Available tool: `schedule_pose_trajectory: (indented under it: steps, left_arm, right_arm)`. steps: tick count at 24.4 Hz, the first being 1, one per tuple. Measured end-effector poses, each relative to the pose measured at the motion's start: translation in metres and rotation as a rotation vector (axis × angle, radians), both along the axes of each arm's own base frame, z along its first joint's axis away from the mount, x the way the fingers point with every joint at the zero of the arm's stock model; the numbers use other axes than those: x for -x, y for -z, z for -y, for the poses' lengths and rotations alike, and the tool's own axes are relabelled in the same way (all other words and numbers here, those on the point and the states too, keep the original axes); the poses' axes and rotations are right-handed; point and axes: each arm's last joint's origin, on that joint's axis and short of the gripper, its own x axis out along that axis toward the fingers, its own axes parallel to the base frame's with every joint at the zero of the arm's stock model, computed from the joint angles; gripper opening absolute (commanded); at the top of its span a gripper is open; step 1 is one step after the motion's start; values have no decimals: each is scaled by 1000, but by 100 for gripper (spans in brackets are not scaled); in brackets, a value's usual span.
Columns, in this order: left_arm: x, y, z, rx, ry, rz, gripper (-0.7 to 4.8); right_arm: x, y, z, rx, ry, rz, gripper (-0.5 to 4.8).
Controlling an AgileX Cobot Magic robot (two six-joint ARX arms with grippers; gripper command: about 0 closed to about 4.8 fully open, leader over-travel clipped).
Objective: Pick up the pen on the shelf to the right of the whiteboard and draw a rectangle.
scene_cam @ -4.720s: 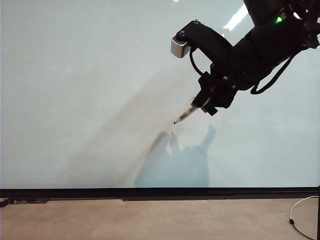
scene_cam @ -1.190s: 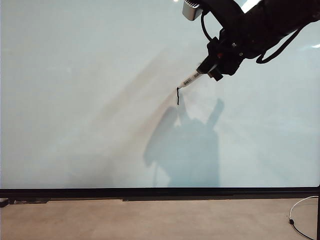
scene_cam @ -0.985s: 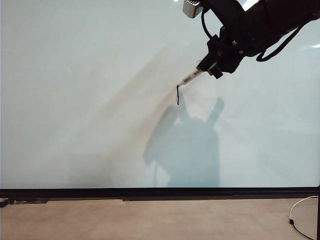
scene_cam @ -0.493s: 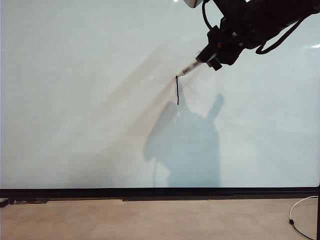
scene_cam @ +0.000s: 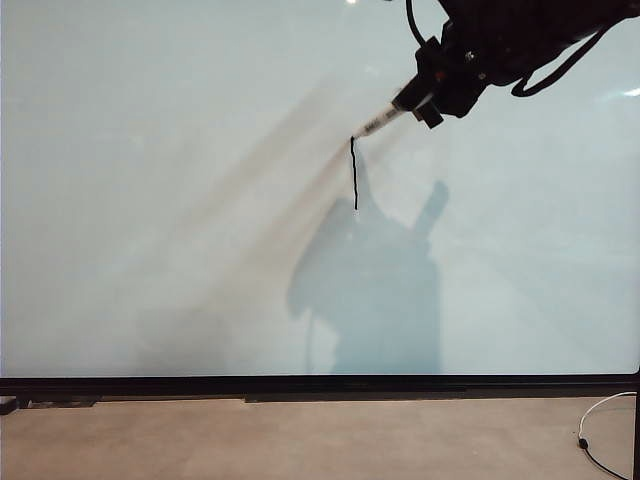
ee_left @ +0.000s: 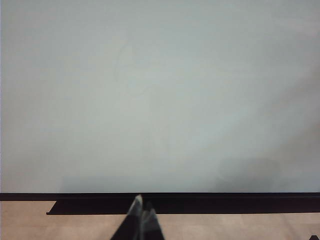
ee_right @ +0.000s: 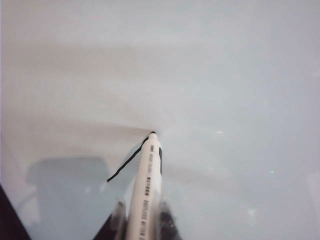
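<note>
Pen (scene_cam: 378,122): pinched in right claw (scene_cam: 415,100), tip touching whiteboard (scene_cam: 150,200) atop black line (scene_cam: 354,175).
Left claw (ee_left: 142,212): pressed together, low near whiteboard's bottom frame.

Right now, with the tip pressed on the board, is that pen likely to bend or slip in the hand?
The pen looks stiff and straight, so bending seems unlikely. Its smooth round barrel, pinched only at the back by the right hand, could perhaps twist or slide under pressure against the whiteboard.

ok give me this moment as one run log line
right gripper: shut on pen | tip at top of single vertical line on whiteboard | left gripper: shut, near bottom frame
</note>
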Motion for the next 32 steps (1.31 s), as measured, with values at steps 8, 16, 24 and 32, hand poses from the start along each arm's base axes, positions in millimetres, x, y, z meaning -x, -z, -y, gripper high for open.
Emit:
schedule_pose_trajectory:
  steps: [8,16,24,32]
  left_arm:
    - [0,0,0,0,0,0,-5]
    - [0,0,0,0,0,0,-4]
    - [0,0,0,0,0,0,-4]
    - [0,0,0,0,0,0,-4]
  right_arm:
    - [1,-1,0,4,-1,-2,-3]
    - [9,-5,-3,11,-10,-4,-5]
    - [26,-8,-9,28,-43,-28,-6]
    - [43,8,0,-258,16,-70,-5]
